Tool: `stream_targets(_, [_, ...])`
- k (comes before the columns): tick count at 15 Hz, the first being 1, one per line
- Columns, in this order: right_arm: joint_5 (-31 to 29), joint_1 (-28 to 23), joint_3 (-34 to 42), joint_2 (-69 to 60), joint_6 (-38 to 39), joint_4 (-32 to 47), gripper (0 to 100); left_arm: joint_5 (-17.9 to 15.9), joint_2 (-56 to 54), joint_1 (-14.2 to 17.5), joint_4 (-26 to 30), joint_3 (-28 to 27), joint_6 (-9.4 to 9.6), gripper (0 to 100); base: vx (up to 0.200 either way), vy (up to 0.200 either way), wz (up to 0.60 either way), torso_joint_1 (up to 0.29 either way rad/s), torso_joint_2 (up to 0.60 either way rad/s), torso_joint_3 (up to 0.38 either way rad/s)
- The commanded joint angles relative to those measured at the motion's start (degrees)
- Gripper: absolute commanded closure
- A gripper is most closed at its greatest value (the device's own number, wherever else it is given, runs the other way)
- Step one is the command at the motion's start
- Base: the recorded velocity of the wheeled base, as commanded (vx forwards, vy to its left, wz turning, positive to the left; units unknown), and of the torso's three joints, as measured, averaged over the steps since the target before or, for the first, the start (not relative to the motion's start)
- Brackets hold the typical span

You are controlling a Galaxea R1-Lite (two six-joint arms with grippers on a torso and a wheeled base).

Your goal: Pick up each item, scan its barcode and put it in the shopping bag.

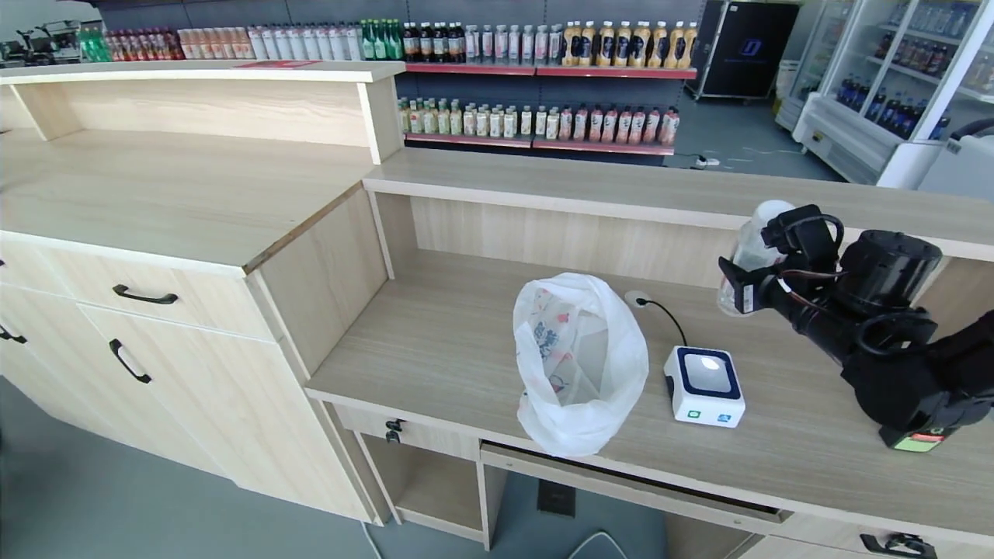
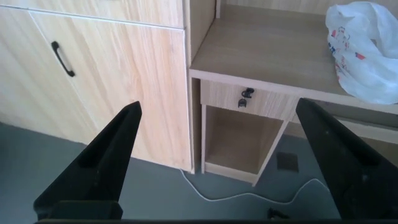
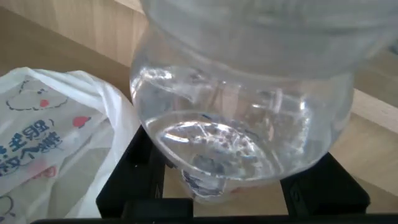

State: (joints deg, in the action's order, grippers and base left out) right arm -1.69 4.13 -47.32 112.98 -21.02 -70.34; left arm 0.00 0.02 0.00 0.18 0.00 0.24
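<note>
A clear plastic bottle (image 1: 755, 237) hangs in the air above the right part of the counter, with my right gripper (image 1: 739, 286) shut on it. Up close, the bottle (image 3: 242, 93) has its wide, frosted end toward the camera, between the dark fingers (image 3: 134, 180). A white scanner (image 1: 703, 385) with a dark blue rim lies on the counter, below and left of the bottle. The white shopping bag (image 1: 578, 361) stands open to the left of the scanner, and its printed side (image 3: 50, 124) is also near the bottle. My left gripper (image 2: 217, 162) is open and holds nothing, low beside the counter's left end over the floor.
The scanner's black cable (image 1: 668, 314) runs to the back of the counter (image 1: 435, 349). A raised ledge (image 1: 559, 186) borders the rear. A taller cabinet (image 1: 178, 210) with drawer handles stands to the left. A keyed drawer (image 2: 247, 98) sits under the counter edge.
</note>
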Motion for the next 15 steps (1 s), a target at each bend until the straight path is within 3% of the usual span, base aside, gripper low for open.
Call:
stream_targets(1, [0.46,4.39,-4.53,4.18,1.94,0.64,100,0.00,-0.02,0.00,-0.01,0.00,0.02,0,0.000,0.000,0.60,0.007,0.01,-0.002])
stream_targets(3, [2.13,6.68,-8.84,8.57,4.41,1.43,100,0.00,-0.02,0.00,-0.01,0.00,0.02,0,0.000,0.000,0.00,0.000,0.00,0.000])
stream_targets(6, [2.13,8.44,-9.54,14.20,9.24,0.55,100,0.00,-0.02,0.00,-0.01,0.00,0.02,0,0.000,0.000,0.00,0.000,0.00,0.000])
stream_targets(15, [2.13,7.82,-14.20,24.13,12.49,0.64,100,0.00,-0.02,0.00,-0.01,0.00,0.02,0,0.000,0.000,0.00,0.000,0.00,0.000])
